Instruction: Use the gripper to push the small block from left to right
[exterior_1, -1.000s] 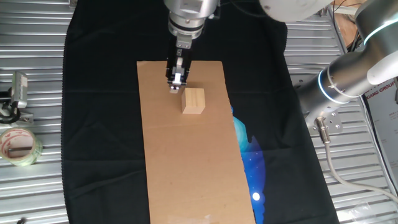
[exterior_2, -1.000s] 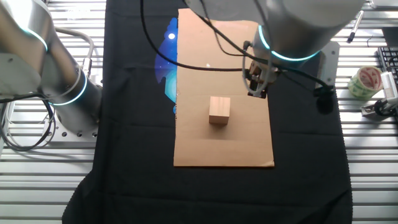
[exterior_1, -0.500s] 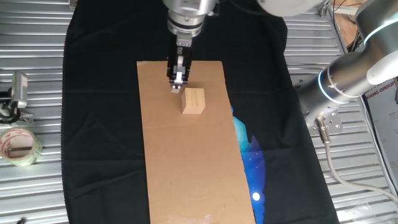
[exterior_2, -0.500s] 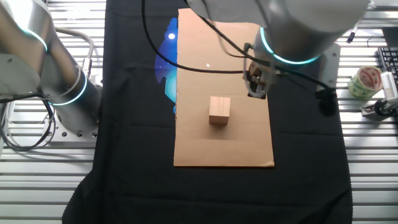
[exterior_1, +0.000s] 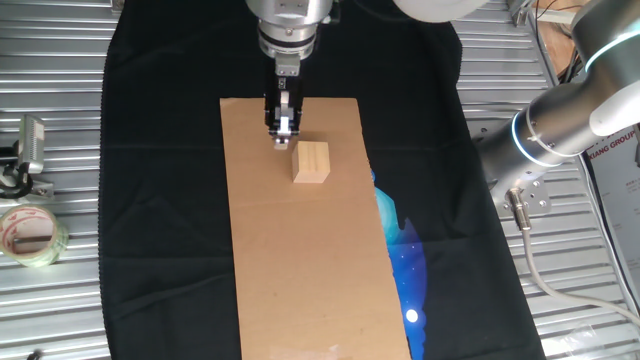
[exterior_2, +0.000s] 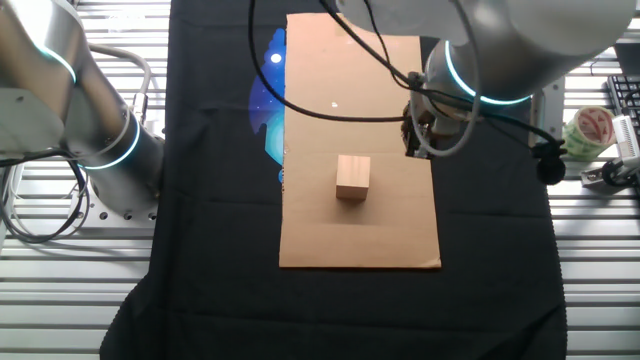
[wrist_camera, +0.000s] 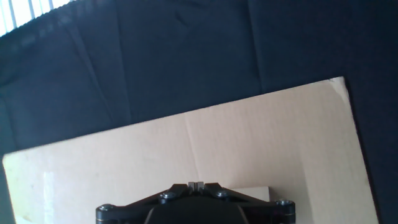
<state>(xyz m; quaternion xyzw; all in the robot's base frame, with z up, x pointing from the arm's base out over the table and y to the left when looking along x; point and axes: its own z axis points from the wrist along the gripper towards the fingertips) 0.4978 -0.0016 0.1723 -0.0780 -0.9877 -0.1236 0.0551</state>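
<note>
Just then the gripper hung with its two fingers pressed together and nothing between them, its tip high over the brown cardboard sheet. The small block sat on that sheet, well below the fingertips and off to one side and apparently apart from them, lying toward the blue-patterned side of the black cloth. A sideways sweep that way looked the likely push. No containers were in sight; a roll of tape lay well apart.
</note>
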